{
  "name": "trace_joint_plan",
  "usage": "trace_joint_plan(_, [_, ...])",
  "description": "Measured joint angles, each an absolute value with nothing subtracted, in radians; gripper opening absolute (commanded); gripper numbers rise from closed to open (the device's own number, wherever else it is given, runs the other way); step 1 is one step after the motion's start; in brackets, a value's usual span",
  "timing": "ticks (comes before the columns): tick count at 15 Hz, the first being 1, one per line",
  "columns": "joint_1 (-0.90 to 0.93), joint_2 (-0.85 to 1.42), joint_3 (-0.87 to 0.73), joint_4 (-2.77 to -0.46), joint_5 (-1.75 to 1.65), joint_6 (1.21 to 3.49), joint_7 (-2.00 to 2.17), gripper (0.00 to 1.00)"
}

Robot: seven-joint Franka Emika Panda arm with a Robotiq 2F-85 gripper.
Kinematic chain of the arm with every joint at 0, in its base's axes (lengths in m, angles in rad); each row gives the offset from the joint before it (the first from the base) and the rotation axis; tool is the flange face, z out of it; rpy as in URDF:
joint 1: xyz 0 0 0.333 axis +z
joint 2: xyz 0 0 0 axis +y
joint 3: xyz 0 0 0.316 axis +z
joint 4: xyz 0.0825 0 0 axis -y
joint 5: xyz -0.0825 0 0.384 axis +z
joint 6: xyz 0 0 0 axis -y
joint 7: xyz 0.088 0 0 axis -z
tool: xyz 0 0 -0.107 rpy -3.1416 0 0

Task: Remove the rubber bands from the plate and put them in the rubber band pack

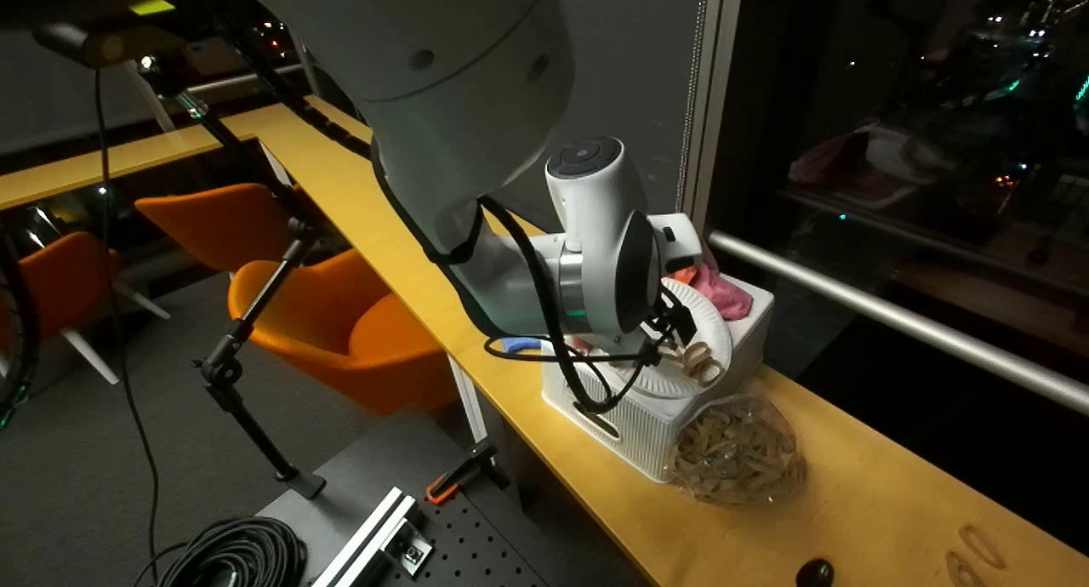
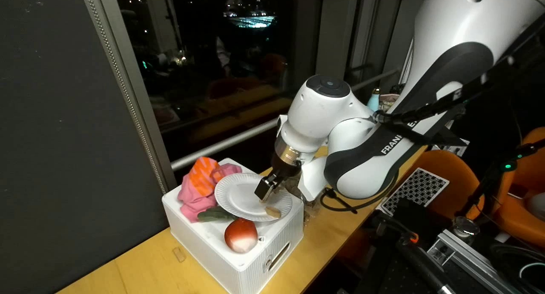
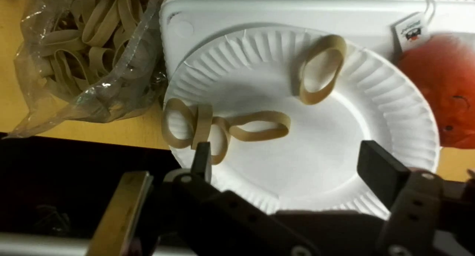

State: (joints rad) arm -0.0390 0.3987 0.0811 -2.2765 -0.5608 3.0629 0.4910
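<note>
The white plate (image 3: 315, 159) lies on top of the white bin; it shows in both exterior views (image 1: 721, 327) (image 2: 236, 196). Several tan rubber bands lie on it. One band (image 3: 311, 97) sits alone near the rim by the bin's edge. The others (image 3: 259, 136) form a cluster toward the pack side. The clear rubber band pack (image 3: 100, 33) stands on the table beside the bin, also seen in an exterior view (image 1: 738, 455). My gripper (image 3: 285, 146) is wide open and empty over the plate. Its left finger overlaps the cluster's edge in the wrist view; contact cannot be told.
The white bin (image 2: 200, 234) also bears a pink and orange cloth (image 2: 200, 183), a green item (image 2: 215, 214) and a red-white round toy (image 2: 241, 234). Loose bands (image 1: 983, 546) and a black object (image 1: 814, 572) lie on the table. A metal rail (image 1: 902, 319) runs along the window.
</note>
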Motion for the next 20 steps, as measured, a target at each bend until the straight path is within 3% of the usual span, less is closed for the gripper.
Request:
trace_joint_plan(9, [-0.124,0.440,0.078,-2.265,-0.540,3.123,0.491,1.00])
trace_joint_plan(18, [-0.092,0.630,0.039,-2.050,-0.549,3.187,0.483,1.00])
trace_joint_plan(20, [-0.082,0.666,0.062,-2.025,-0.412,3.187,0.375,1.00])
